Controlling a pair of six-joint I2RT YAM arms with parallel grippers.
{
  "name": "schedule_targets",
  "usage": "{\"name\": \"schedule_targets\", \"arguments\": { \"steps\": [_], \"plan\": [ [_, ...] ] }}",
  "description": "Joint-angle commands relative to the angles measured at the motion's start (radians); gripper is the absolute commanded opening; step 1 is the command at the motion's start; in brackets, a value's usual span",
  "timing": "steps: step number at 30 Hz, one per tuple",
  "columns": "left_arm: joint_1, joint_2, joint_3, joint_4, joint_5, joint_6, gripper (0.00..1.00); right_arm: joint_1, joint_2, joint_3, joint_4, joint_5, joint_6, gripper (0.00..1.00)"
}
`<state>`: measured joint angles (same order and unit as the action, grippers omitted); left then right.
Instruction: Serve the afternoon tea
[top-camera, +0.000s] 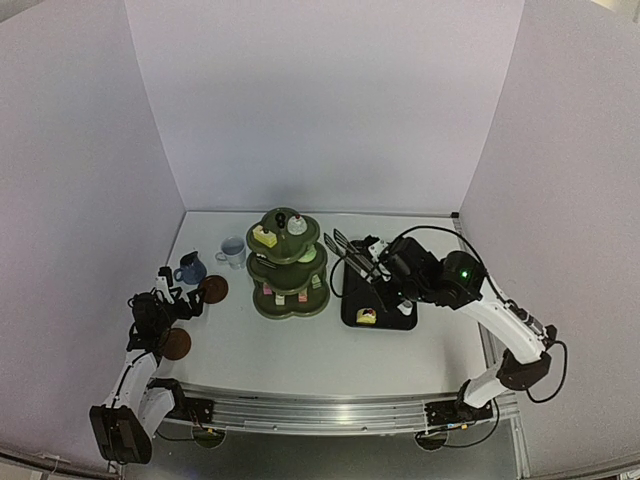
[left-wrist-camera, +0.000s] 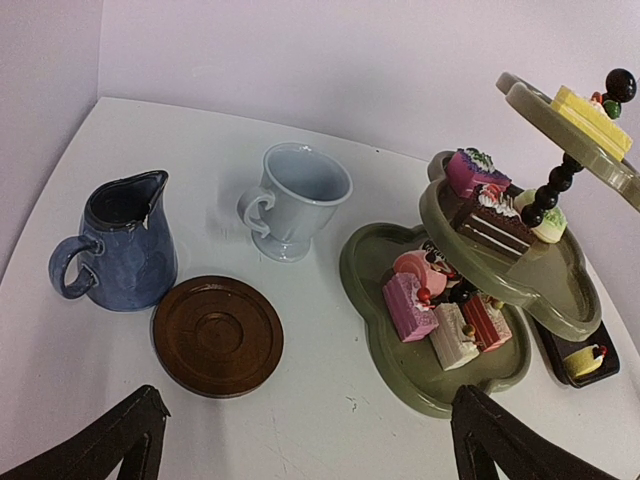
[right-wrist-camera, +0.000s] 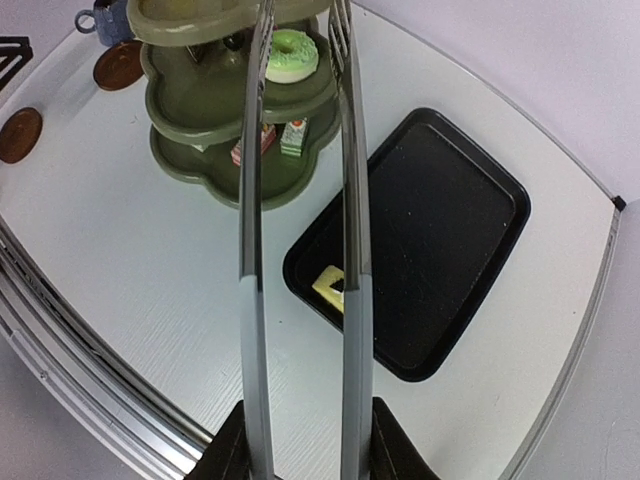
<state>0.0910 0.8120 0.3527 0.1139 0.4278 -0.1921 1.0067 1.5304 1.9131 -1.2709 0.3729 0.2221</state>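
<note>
White counter (top-camera: 300, 350), stand (top-camera: 288, 272) with cakes (left-wrist-camera: 410, 305) in the middle.
Right arm reaches over the tray (top-camera: 395, 318), right gripper (right-wrist-camera: 305, 450) clamped on tongs (right-wrist-camera: 350, 250); left arm bent low, left gripper (top-camera: 182, 292) wide apart, empty.

Metal tongs (right-wrist-camera: 352, 200) over black tray (right-wrist-camera: 440, 240)

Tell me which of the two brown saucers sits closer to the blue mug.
The farther saucer, lying just beside the dark blue mug; the other saucer lies toward the near edge.
</note>
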Motion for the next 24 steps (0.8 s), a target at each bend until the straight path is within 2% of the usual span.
{"name": "schedule_targets", "arguments": {
  "steps": [1,6,10,17,21,24],
  "plan": [
    [0.005,-0.009,0.01,0.023,0.021,-0.006,1.0,-0.007,-0.086,-0.163,-0.007,-0.007,0.044,0.32],
    [0.005,-0.006,0.008,0.026,0.029,-0.007,1.0,-0.096,-0.171,-0.337,-0.007,-0.11,-0.053,0.32],
    [0.005,-0.009,0.008,0.02,0.032,-0.008,1.0,-0.193,-0.195,-0.392,-0.004,-0.156,-0.131,0.31],
    [0.006,-0.007,0.01,0.016,0.037,-0.004,1.0,-0.327,-0.14,-0.408,-0.021,-0.273,-0.482,0.31],
    [0.005,-0.017,0.012,0.002,0.033,0.002,1.0,-0.438,-0.127,-0.431,-0.026,-0.377,-0.636,0.31],
    [0.006,-0.022,0.016,-0.015,0.029,0.011,1.0,-0.473,-0.132,-0.463,-0.028,-0.39,-0.716,0.31]
  ]
}}
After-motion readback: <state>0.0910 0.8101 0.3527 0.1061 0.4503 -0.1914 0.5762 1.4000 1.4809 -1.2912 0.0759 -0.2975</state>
